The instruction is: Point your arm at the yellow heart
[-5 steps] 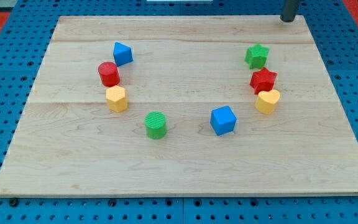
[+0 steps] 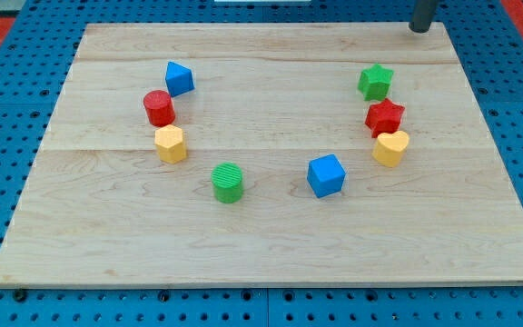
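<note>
The yellow heart (image 2: 390,148) lies at the view's right on the wooden board (image 2: 261,236), just below a red star (image 2: 384,117) and touching it. My tip (image 2: 420,28) is at the view's top right, by the board's top edge. It stands well above the yellow heart, beyond the green star (image 2: 375,82), and touches no block.
A blue cube (image 2: 326,175) and a green cylinder (image 2: 228,183) lie near the middle. At the view's left are a yellow hexagonal block (image 2: 170,143), a red cylinder (image 2: 159,108) and a blue block (image 2: 179,78). Blue pegboard surrounds the board.
</note>
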Tool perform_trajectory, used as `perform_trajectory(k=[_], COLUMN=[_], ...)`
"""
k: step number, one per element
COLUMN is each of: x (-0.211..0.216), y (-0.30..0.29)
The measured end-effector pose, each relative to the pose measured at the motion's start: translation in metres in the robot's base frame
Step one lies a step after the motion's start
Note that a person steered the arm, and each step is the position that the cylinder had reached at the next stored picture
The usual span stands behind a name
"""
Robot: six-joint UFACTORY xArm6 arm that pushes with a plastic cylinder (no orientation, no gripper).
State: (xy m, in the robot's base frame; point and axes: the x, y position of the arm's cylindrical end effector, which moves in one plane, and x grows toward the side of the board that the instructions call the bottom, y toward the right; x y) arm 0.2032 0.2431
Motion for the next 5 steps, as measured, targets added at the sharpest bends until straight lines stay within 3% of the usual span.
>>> perform_trajectory(k=[1, 2, 4, 5], x=[-0.003, 0.021, 0.197, 0.263], y=[0.032, 0.087, 0.078, 0.058])
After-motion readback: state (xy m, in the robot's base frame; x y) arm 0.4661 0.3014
